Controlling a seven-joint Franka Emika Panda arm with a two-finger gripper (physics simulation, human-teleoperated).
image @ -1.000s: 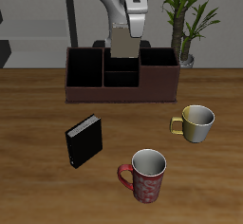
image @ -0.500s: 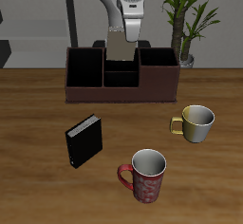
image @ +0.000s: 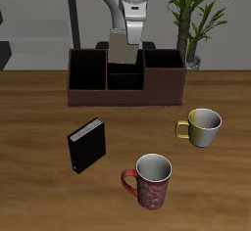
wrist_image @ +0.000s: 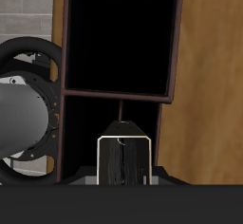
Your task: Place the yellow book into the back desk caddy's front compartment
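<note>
My gripper [image: 125,34] is shut on the yellow book [image: 121,48], a thin greyish-tan book that hangs upright from the fingers. It hangs over the middle of the back desk caddy [image: 98,95], a long dark reddish-brown box at the table's back. The book's lower edge is at the caddy's two small middle cells and hides part of the rear one. The front compartment [image: 125,79] shows dark and empty just in front of the book. In the wrist view the book [wrist_image: 125,159] is seen end-on between the fingers, with a dark caddy cell [wrist_image: 123,38] below it.
A thicker black book [image: 86,145] stands on the table nearer the front edge. A pale mug [image: 204,126] and a red patterned mug [image: 152,181] stand in front of the caddy. A potted plant [image: 192,20] stands beside the caddy's end. The robot base [wrist_image: 28,114] shows in the wrist view.
My gripper, still holding the yellow book, has moved slightly sideways and lower over the caddy's middle cells. The other objects have not moved.
</note>
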